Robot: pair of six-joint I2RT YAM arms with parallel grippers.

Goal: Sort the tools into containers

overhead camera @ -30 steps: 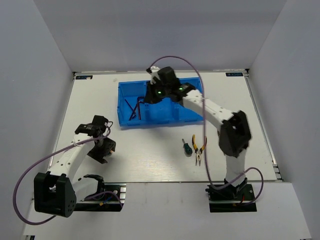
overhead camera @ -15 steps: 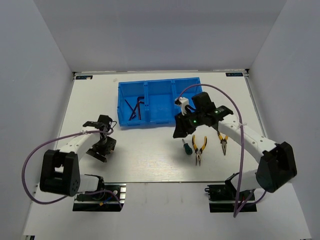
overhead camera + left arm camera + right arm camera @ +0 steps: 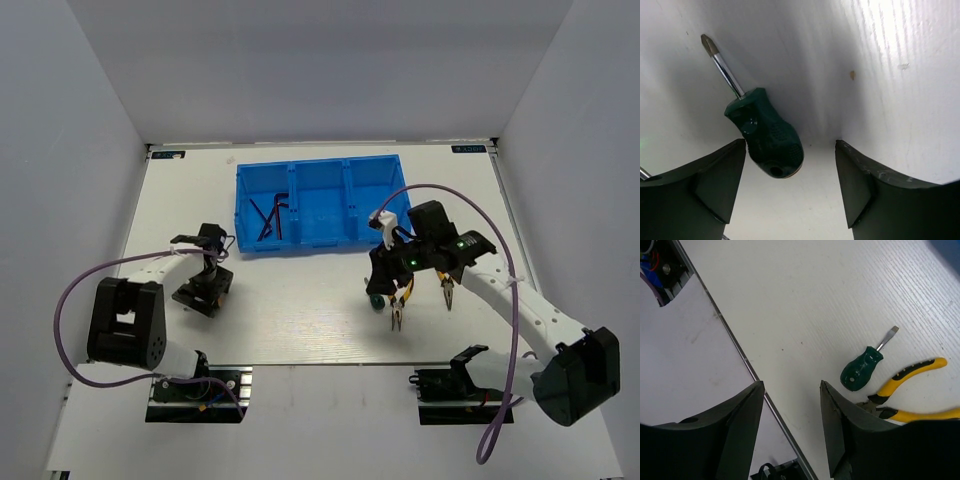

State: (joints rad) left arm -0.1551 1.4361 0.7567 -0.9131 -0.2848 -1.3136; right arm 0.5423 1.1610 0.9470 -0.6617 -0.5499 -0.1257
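Note:
A blue three-compartment container (image 3: 318,205) stands at the back of the table, with dark hex keys (image 3: 270,216) in its left compartment. My left gripper (image 3: 205,290) (image 3: 790,146) is open over a green-handled screwdriver (image 3: 767,137). The handle's butt lies between the fingers, close to the left one. My right gripper (image 3: 382,283) (image 3: 791,385) is open and empty above the table. Just right of it lie a second green screwdriver (image 3: 861,370) (image 3: 374,300) and yellow-handled pliers (image 3: 912,390) (image 3: 398,308). Another pair of pliers (image 3: 445,290) lies further right.
The table's near edge (image 3: 740,357) runs under my right arm, with the arm mounts below it. Purple cables (image 3: 470,200) loop over both arms. Grey walls close in the table at the back and sides.
My right arm has swung from over the blue container down to the near table by the screwdriver and pliers. My left gripper shifted a little over its screwdriver.

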